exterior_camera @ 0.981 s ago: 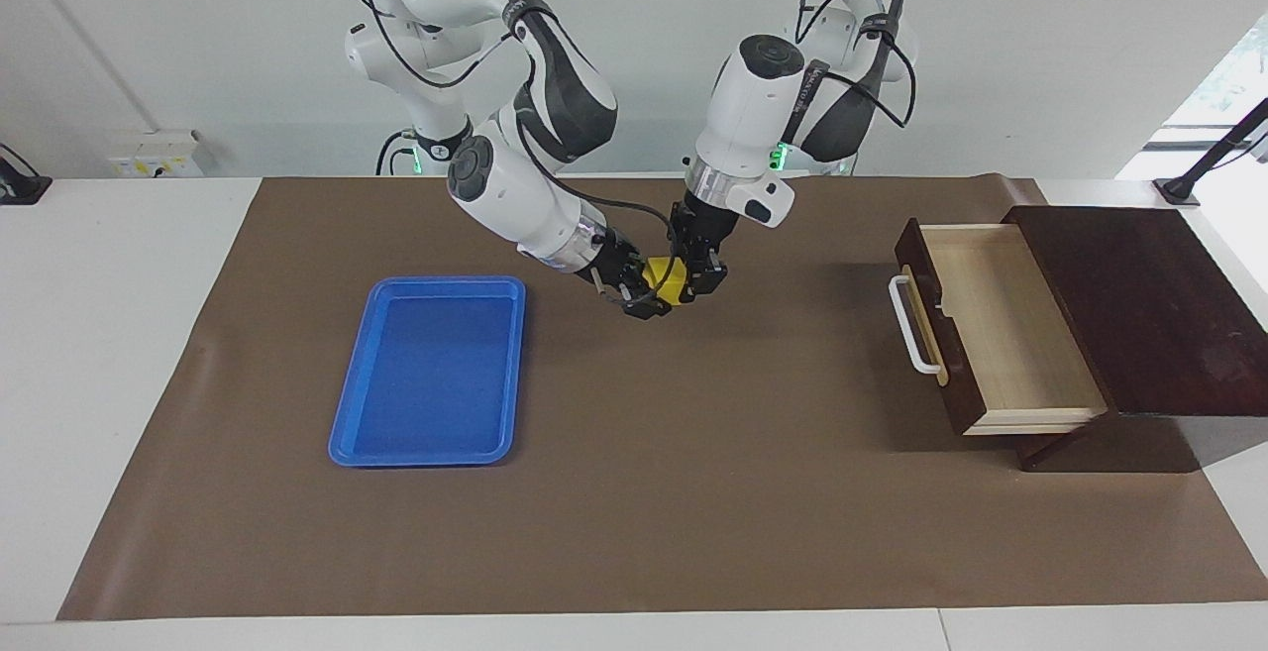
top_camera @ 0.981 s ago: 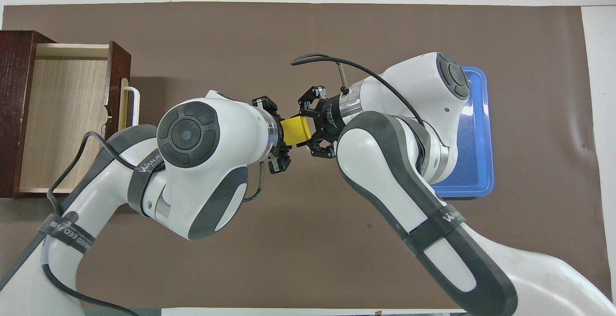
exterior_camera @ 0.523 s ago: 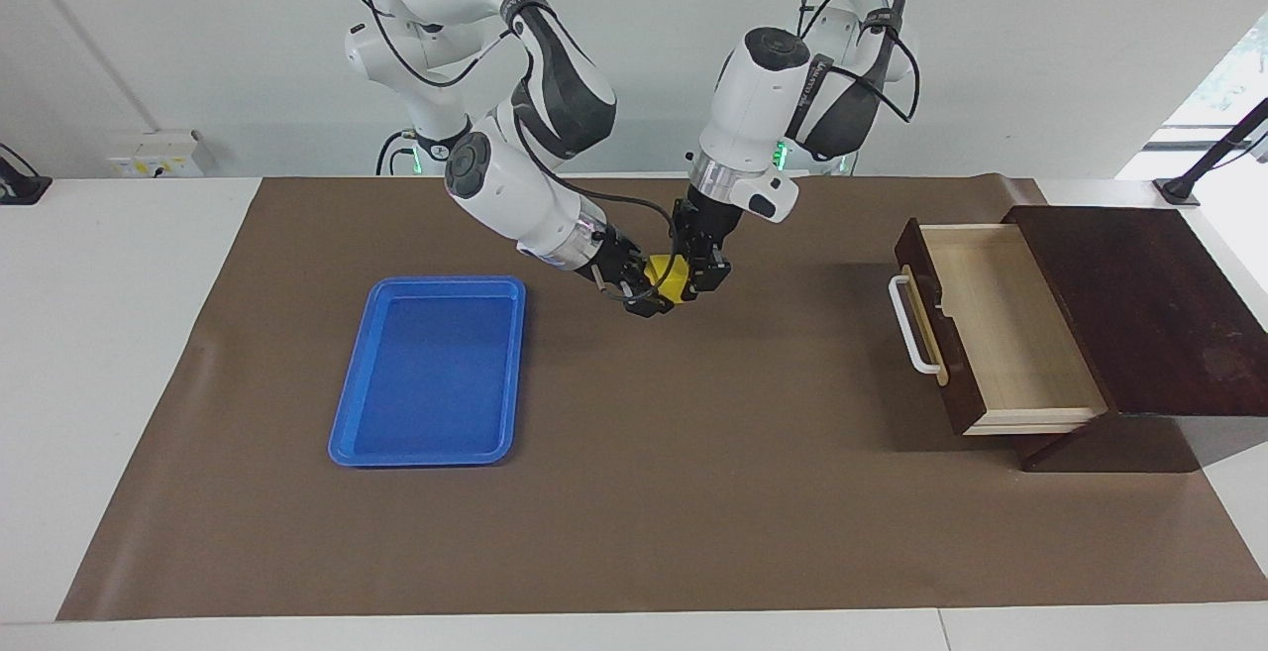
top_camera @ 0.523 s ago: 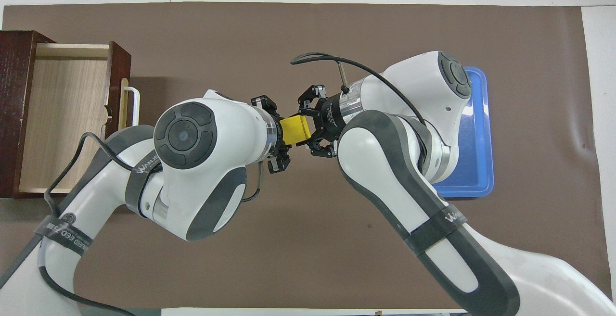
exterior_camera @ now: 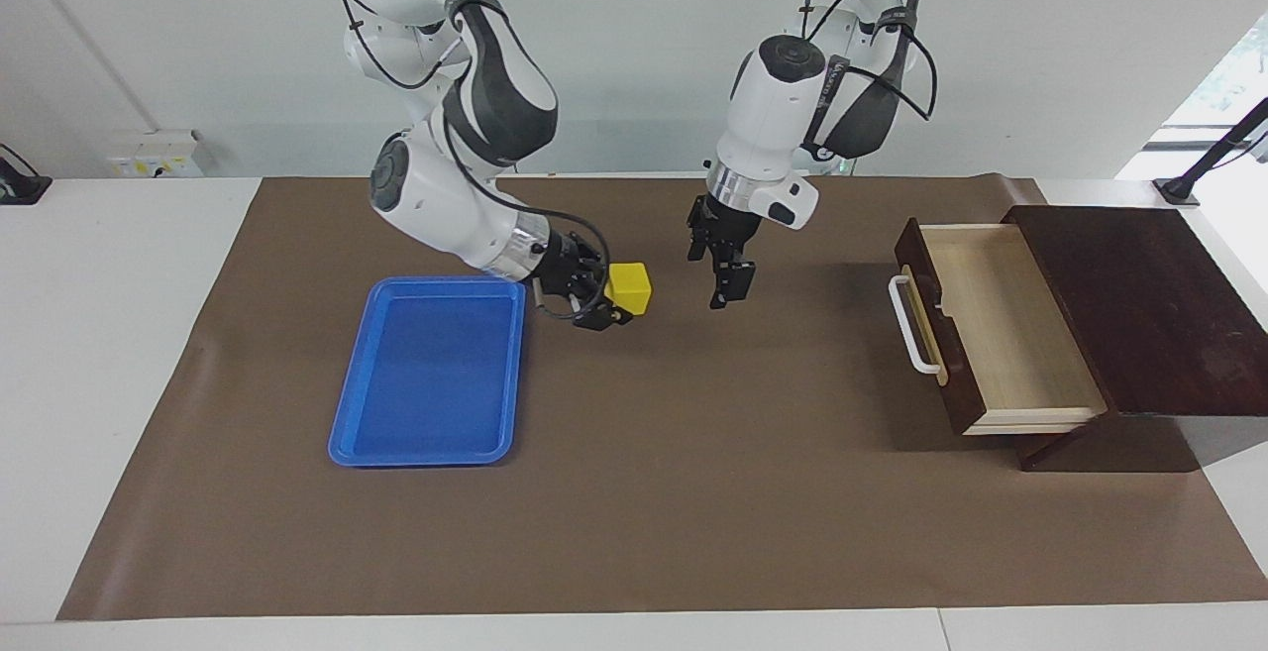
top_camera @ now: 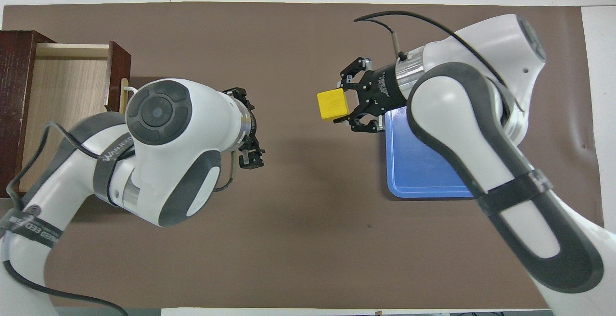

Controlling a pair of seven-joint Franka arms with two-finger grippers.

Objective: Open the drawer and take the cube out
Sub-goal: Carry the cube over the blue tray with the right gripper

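Drawer (exterior_camera: 991, 329) is pulled fully out of its box (exterior_camera: 1149, 309) at the left arm's end of the table, pale interior bare, so the opening and the take-out both look done. Cube (exterior_camera: 629, 286) is in the air over the mat (exterior_camera: 693, 492), pinched by the right gripper (exterior_camera: 606, 302), just beside the tray's drawer-facing side. Left gripper (exterior_camera: 723, 284) hangs over bare mat between cube and drawer, holding nothing; jaws are fully open. What's left, I'd guess: set the cube down, tray being the obvious spot. Room: tray holds nothing, low rim, short hop over its edge. The two grippers are well apart. Open mat all around farther out from the robots; only the drawer front and handle (exterior_camera: 906, 324) stick out at that end.
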